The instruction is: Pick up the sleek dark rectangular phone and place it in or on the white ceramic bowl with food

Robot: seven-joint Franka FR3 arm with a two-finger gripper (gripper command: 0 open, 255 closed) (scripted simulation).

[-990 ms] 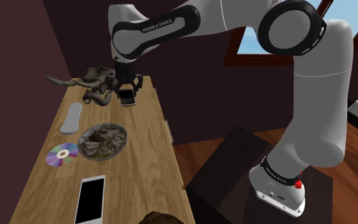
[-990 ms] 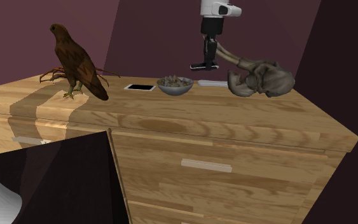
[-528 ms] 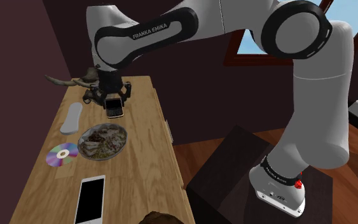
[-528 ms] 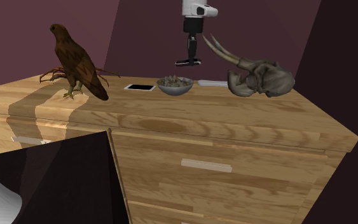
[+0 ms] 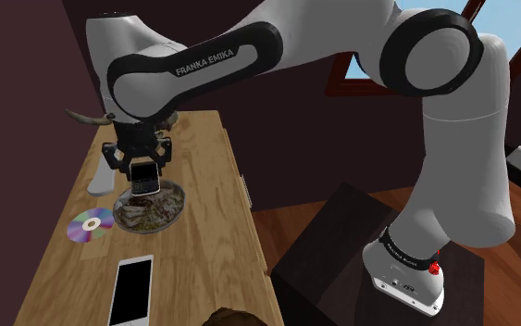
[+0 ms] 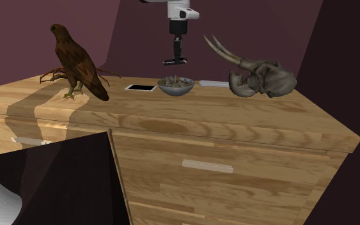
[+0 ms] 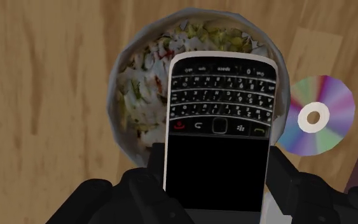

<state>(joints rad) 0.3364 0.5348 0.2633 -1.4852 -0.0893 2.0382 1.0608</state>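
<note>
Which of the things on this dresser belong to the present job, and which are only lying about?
Belong: gripper, shut on the keypad phone; bowl of food beneath it.
Lying about: disc, white-framed touchscreen phone, bird figure, tusked skull, flat white object.

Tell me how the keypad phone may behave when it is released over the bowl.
The phone looks like a stiff, flat slab, so it should not bend in the gripper. Its smooth casing may slip. Dropped on the uneven food in the bowl, it will probably rest tilted rather than roll.
</note>
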